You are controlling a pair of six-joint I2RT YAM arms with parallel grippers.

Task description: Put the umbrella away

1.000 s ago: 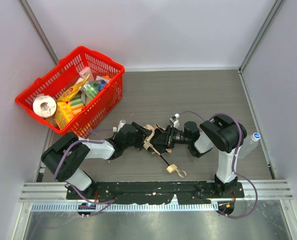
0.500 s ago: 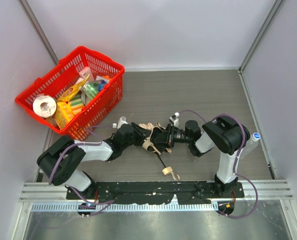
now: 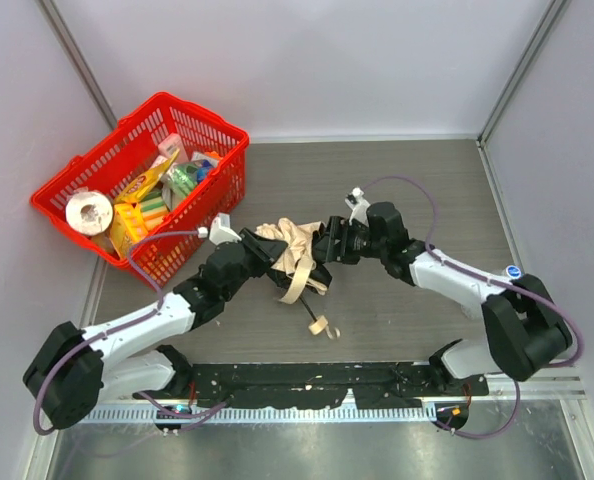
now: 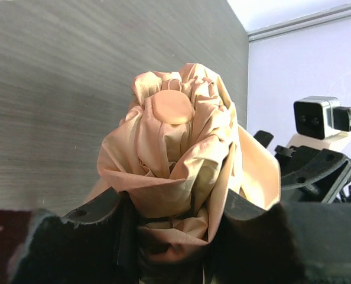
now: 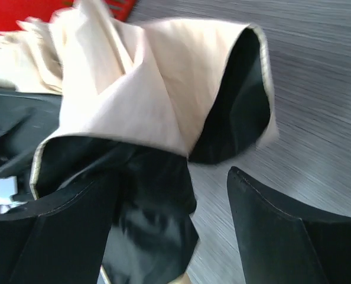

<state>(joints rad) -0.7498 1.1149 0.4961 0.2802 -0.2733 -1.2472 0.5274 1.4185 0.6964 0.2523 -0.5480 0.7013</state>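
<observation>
**A:** Umbrella (image 3: 292,255): where does it sit now?

**B:** In the left gripper (image 4: 172,216). Its fingers pinch the bunched fabric just under the cap, which pokes out ahead of the fingertips. The handle (image 3: 320,325) trails behind that grip, back toward the arm bases.

**A:** And the right gripper (image 5: 163,195)?

**B:** Jaws spread wide. A flap of fabric lies in the gap and drapes over one finger, but nothing is pinched. A second ago it was clamped on the canopy, so it has only just let go.

**A:** A handover, then?

**B:** It looks like one. The left closed first, then the right released. Meanwhile both arms stretched out from their bases, and the umbrella has travelled up the table (image 3: 407,190) with them.

**A:** What does that mean for the job?

**B:** The left arm alone carries it now. The basket (image 3: 227,170) stands close by, beyond the left gripper and off to its outer side. If that is where the umbrella goes, the way looks short. I'd want the right gripper to back clear of that flap first, since loose fabric could snag and drag.
</observation>
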